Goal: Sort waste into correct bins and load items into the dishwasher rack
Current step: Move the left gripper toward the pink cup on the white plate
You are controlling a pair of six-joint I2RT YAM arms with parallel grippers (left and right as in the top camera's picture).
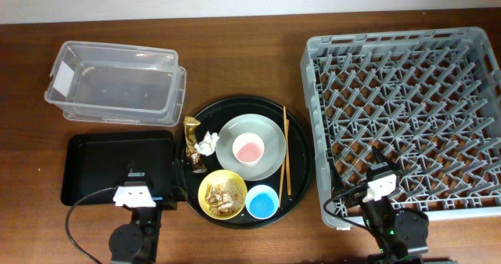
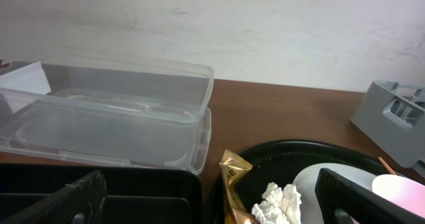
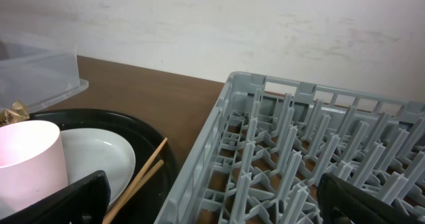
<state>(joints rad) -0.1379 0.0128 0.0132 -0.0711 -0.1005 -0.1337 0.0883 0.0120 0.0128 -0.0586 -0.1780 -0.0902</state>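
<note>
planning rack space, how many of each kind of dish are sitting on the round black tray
plate: 1
bowl: 1
cups: 2, the pink cup and the blue cup
chopsticks: 2, one pair
total: 6

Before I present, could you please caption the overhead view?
Round tray holding plate, pink cup, blue cup, yellow bowl, chopsticks, tissue and wrapper, between clear tub, black tray and rack.

Large round black tray (image 1: pixel 300 166) on brown wooden table (image 1: pixel 235 60), white wall (image 2: pixel 265 24) behind.
</note>
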